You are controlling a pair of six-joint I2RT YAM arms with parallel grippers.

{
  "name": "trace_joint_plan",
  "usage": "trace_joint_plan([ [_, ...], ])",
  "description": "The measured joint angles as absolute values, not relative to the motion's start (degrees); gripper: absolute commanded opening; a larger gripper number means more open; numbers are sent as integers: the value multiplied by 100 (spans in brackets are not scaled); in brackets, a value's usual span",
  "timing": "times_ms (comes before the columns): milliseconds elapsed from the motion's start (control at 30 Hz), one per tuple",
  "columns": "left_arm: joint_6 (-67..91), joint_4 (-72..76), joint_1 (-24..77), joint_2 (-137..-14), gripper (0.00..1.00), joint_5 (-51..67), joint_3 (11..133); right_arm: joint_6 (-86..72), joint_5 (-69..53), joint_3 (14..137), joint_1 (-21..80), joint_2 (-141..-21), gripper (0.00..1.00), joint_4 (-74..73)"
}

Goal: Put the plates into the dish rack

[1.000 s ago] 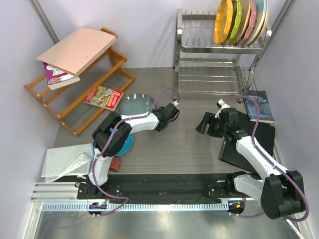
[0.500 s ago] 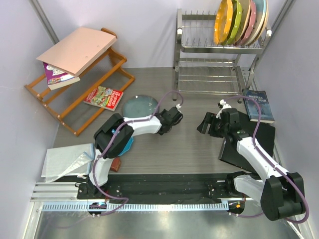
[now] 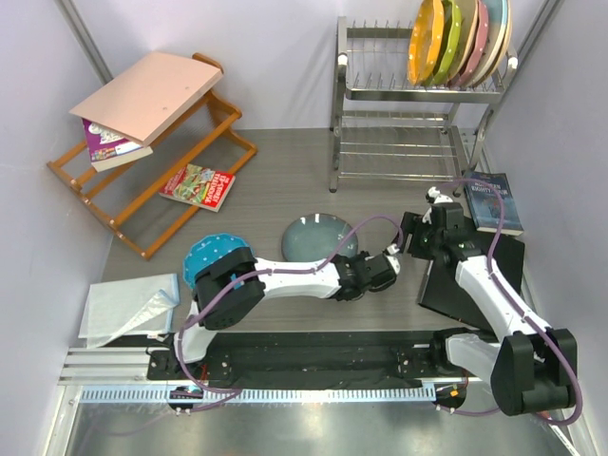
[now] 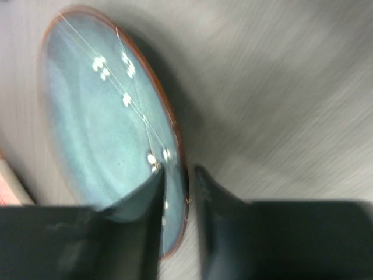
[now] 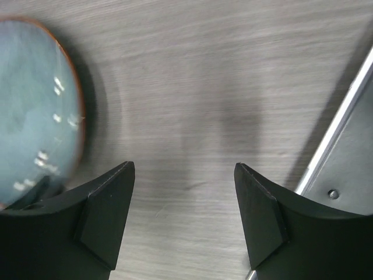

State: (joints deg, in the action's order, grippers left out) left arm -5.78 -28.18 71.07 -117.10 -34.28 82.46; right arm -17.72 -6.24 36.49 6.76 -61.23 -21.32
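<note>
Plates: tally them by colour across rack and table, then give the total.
orange plate: 1
lime green plate: 1
pink plate: 1
cream plate: 2
pale blue plate: 1
blue dotted plate: 1
grey-blue plate: 1
Total: 8

The tabletop (image 3: 285, 171) is grey wood with thin lines. Pale purple walls (image 3: 275, 57) stand at the left, far and right sides. A brown wooden shelf (image 3: 237, 128) leans at the far left.
</note>
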Motion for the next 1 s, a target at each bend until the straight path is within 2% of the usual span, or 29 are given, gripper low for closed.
trace_joint_plan([
  [67, -386, -2801, 7223, -11902, 41, -3240, 8484, -1695, -622, 3811, 637, -6296, 77, -2161],
  [233, -296, -2803, 7437, -12055, 44, -3124, 8656, -1610, -722, 3955, 633, -6567, 77, -2169],
  [300, -272, -2823, 7467, -12077, 49, -3098, 8764, -1592, -753, 3955, 626, -6573, 78, -2174],
  [367, -239, -2840, 7470, -12077, 61, -3111, 8888, -1588, -784, 3955, 624, -6578, 79, -2171],
  [467, -270, -2823, 7402, -11922, 74, -3212, 8923, -1581, -913, 3955, 615, -6576, 81, -2150],
  [567, -331, -2875, 7109, -11439, 80, -3192, 8788, -1610, -1457, 3931, 550, -6576, 83, -2053],
  [633, -248, -3006, 6687, -10934, 81, -3072, 8648, -1691, -1887, 3865, 523, -6576, 85, -1903],
  [767, 366, -3218, 4886, -9725, 79, -2283, 8442, -2047, -2766, 3505, 506, -6573, 87, -1328],
  [900, 1208, -3146, 2851, -9087, 72, -681, 7891, -2445, -3262, 3083, 506, -6593, 87, -854],
  [1000, 1721, -3026, 1984, -9170, 66, 650, 7297, -2617, -3448, 2989, 506, -6751, 87, -657],
])
